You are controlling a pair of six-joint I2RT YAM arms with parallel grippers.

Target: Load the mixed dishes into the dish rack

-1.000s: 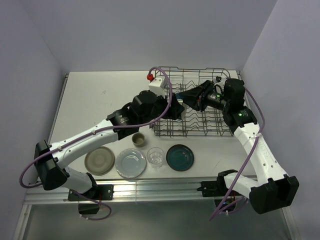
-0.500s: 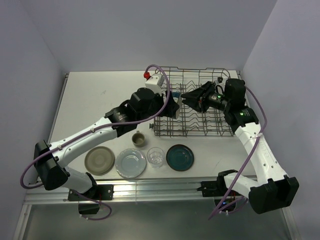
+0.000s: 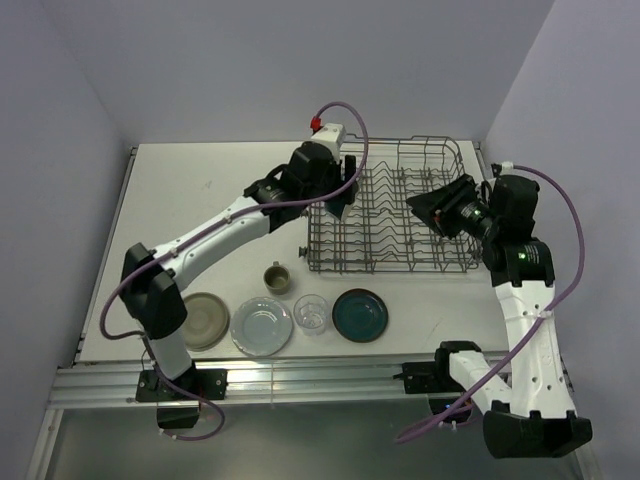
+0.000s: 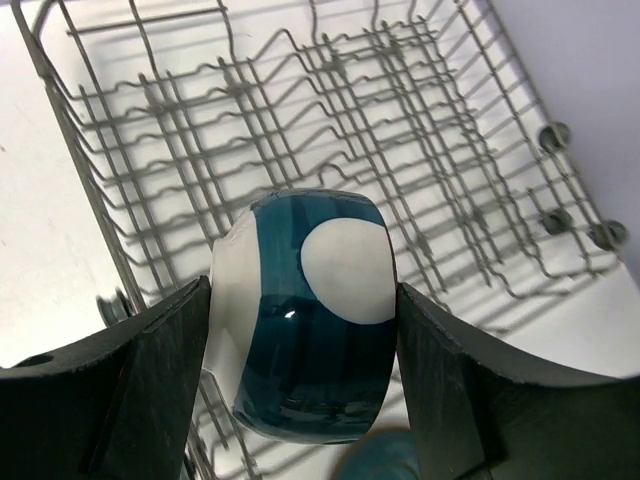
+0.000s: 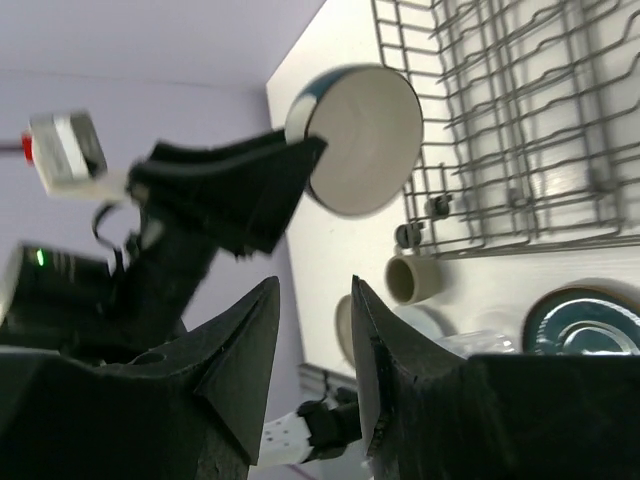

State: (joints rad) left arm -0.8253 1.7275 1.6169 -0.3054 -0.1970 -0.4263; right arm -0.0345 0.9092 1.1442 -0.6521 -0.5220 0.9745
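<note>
We see the left gripper (image 4: pixel 302 300) pinching the glossy round cup (image 4: pixel 300 390), teal with white patches outside, over the left end of the grey wire rack (image 4: pixel 420 130). Right gripper (image 5: pixel 315 290) is slightly spread and empty. A matte mug (image 3: pixel 277 279), a clear glass (image 3: pixel 311 313) and three round plates (image 3: pixel 262 325) sit on the table (image 3: pixel 180 200).

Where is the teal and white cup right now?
The cup is gripped in the left hand, held over the left end of the dish rack, at the far side of the table in the top view.
</note>
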